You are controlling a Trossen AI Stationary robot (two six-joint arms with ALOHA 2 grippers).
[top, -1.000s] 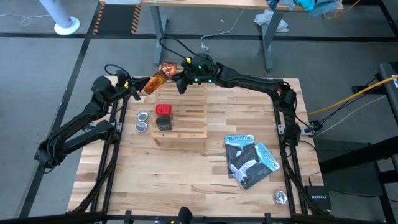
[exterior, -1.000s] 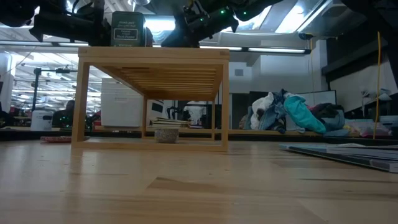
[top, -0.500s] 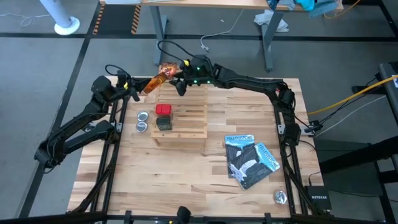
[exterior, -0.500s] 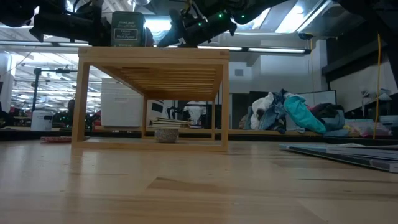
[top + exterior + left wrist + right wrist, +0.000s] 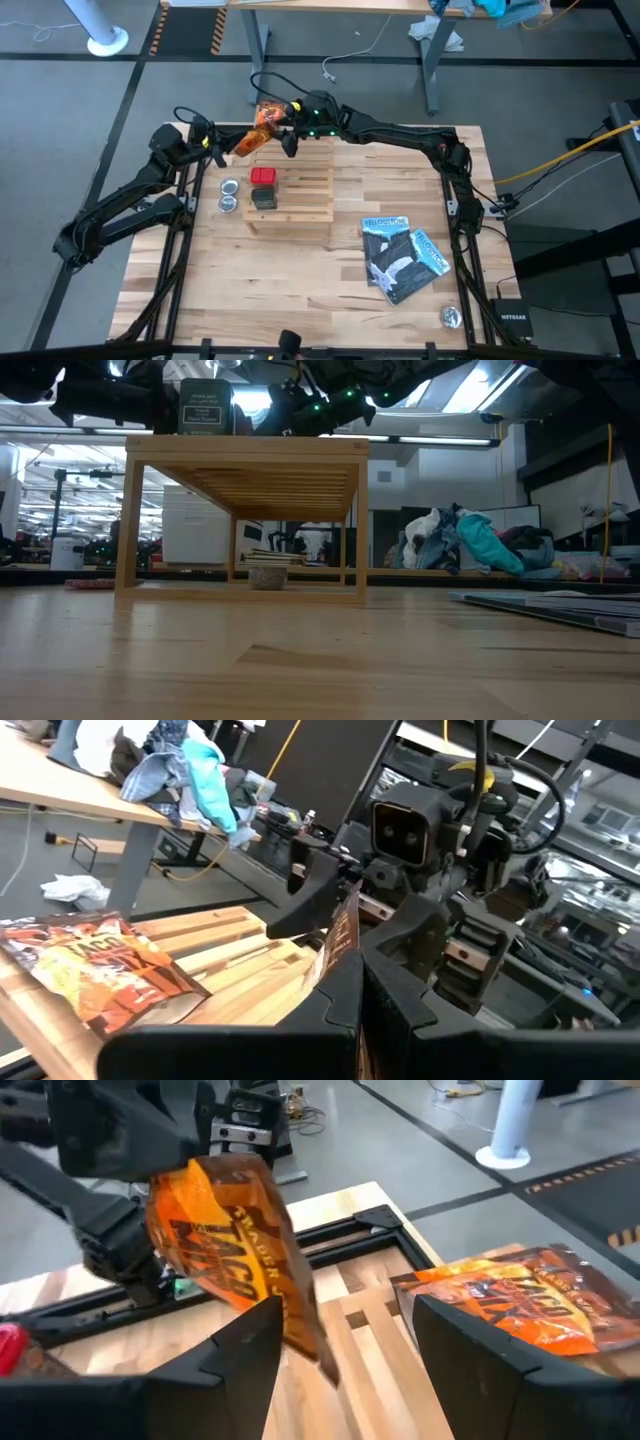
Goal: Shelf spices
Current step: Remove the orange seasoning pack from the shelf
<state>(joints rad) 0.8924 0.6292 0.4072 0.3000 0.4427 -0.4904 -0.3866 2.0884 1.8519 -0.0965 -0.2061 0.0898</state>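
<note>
Left gripper [image 5: 222, 147] clenched on orange packet [image 5: 247, 142], holding it in the air over the shelf's [image 5: 305, 192] far left corner, tilted, one end toward the right gripper [image 5: 290, 127]. Right gripper open, fingers [image 5: 245, 1342] spread either side of the packet's free end, not yet touching by the look of the right wrist view. Second packet [image 5: 268, 109] lying flat at the shelf's far edge. Red box [image 5: 263, 177] and grey box [image 5: 263, 198] standing on the left part of the shelf, one just in front of the other.

Step judged: handover of the packet from left to right, or a joint set-down. To do it well: bring right fingers squarely over the sealed edge, not the puffy middle; close before easing the left grip; keep the packet clear of the red box. Crinkly film likely to slip or fold, so grip deep. Set down flat beside the second packet.
</note>
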